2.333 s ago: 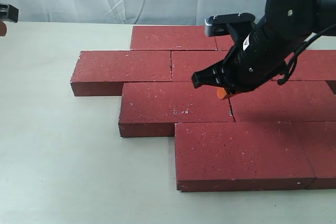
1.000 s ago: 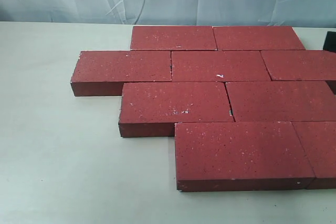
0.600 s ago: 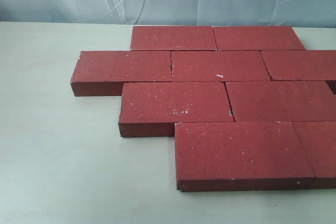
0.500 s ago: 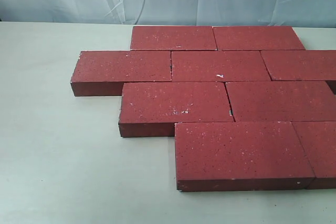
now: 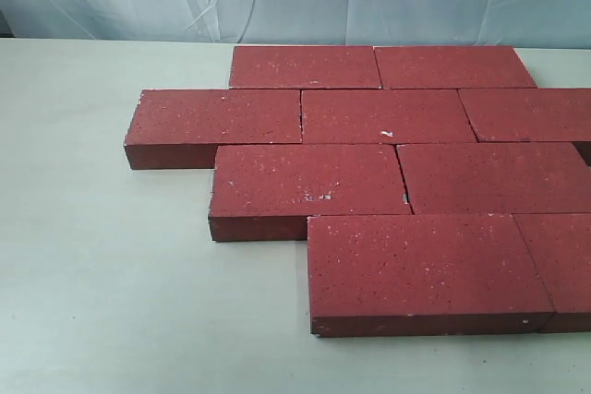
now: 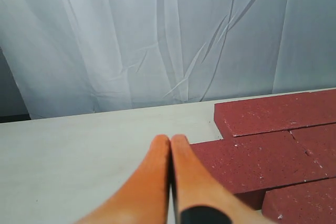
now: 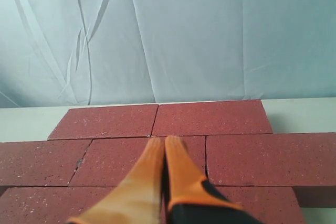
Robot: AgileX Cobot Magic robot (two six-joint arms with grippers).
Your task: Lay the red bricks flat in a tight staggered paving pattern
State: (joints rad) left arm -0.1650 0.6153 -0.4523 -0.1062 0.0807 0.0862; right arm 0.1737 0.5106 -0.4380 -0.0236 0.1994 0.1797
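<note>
Over the red bricks (image 5: 305, 177), the right gripper (image 7: 165, 141) no longer hovers; it and the left gripper (image 6: 170, 141) both have fingers pressed together, empty.

I see the bricks (image 5: 351, 117) lying flat on the table (image 5: 102, 274) in four touching rows, one behind another. The back row holds two, the next holds three and reaches furthest left, and the two nearer rows of two each step further right.
</note>
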